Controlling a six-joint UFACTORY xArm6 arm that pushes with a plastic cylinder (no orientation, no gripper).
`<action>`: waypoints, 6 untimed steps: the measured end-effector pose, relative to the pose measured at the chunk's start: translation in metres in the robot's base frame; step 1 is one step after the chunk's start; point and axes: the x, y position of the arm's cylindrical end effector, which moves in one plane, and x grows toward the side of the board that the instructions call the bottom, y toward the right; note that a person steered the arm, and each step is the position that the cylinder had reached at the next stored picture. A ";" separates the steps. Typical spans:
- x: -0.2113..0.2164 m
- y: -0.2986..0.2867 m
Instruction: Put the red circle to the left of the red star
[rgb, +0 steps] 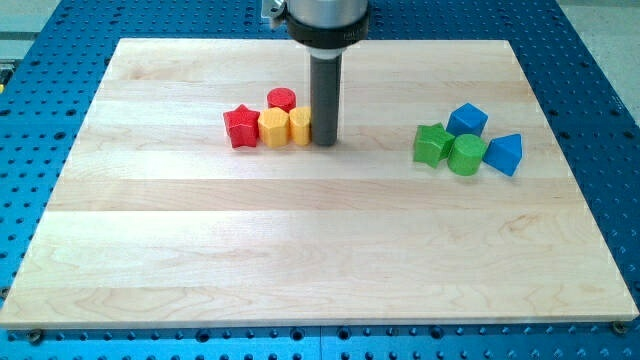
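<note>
Nearest the camera lies the bare front of the wooden board (320, 270), with nothing on it; everything in play sits in the far half. On the view's right a loose cluster gathers: a green star (432, 144) touching a green cylinder (466, 155), a blue cube-like block (467, 119) just behind them and a blue wedge-shaped block (505, 154) at the cluster's right edge, all well apart from the task and best left alone. Left of centre is a tight row: the red star (240, 127) at the view's left end, a yellow hexagon (273, 128) pressed against it, and a second yellow block (299, 127), its shape unclear, beside that. The red circle (281, 99) sits just behind the yellow hexagon, toward the view's top and to the right of the star, so the task is not yet done. My tip (324, 142) stands on the board just beside the second yellow block at its right, seemingly touching it. There are no jaws to open or close: the rod can only push. From here, I judge, a leftward push would shove the whole row rather than the circle alone; the circle needs routing behind the star and round to its left.
</note>
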 end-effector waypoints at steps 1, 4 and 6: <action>-0.019 0.035; -0.038 -0.060; -0.060 -0.152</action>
